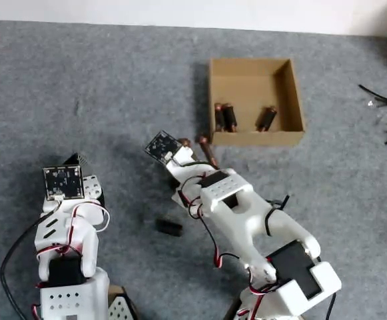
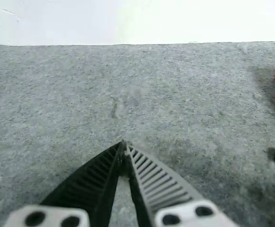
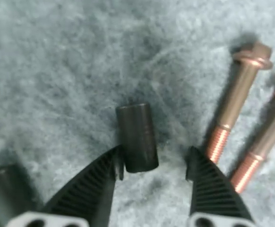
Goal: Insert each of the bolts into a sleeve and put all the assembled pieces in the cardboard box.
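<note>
My right gripper (image 3: pixel 155 160) is down low over the grey bench (image 1: pixel 80 80) with its fingers spread apart, and a dark sleeve (image 3: pixel 137 137) lies on its side between them, close against one fingertip and clear of the other, nothing clamped. One bolt (image 3: pixel 236 99) lies just outside that other finger, copper-coloured, head pointing away from the gripper, and a second bolt (image 3: pixel 266 135) lies alongside it, nearly parallel. From the high view this arm stretches toward the box (image 1: pixel 298 100), which stands open near the far side of the bench, and the bolts sit just in front of its near left corner. Inside the box several pieces (image 1: pixel 225 118) rest on the floor, some toward the left wall and some nearer the right. Another sleeve (image 1: pixel 168 227) lies loose on the bench beside the right arm, apart from everything else. My left gripper (image 2: pixel 124 153) hangs over bare bench well to the left, its fingers closed together at the tips, holding nothing
</note>
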`<move>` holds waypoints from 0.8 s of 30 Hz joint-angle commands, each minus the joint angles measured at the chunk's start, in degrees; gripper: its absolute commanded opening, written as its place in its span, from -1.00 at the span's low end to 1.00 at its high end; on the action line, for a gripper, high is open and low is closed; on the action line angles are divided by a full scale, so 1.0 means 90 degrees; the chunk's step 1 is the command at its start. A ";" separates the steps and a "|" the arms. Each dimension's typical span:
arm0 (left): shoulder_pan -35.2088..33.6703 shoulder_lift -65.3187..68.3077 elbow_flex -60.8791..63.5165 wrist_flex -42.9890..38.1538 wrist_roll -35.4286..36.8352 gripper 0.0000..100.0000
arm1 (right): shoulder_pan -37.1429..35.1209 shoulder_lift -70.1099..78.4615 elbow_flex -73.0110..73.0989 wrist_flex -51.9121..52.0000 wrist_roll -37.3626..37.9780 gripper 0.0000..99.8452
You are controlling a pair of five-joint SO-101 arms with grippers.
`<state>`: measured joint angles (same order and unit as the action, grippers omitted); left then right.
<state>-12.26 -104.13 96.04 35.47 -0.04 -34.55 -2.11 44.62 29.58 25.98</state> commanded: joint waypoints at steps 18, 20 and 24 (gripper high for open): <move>0.0112 -0.0044 0.0122 -0.0137 -0.0020 -0.98 | -0.0444 -0.0103 -0.0054 -0.0337 0.0020 -0.61; 0.0112 -0.0044 0.0122 -0.0137 -0.0020 -0.98 | -0.0444 0.0132 -0.0190 -0.0327 0.0020 -0.61; 0.0112 -0.0044 0.0122 -0.0127 -0.0020 -0.98 | -0.0444 0.1040 -0.0630 -0.0288 0.0020 -0.61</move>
<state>-12.26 -104.13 96.04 35.47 -0.04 -37.27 2.46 42.07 27.91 26.07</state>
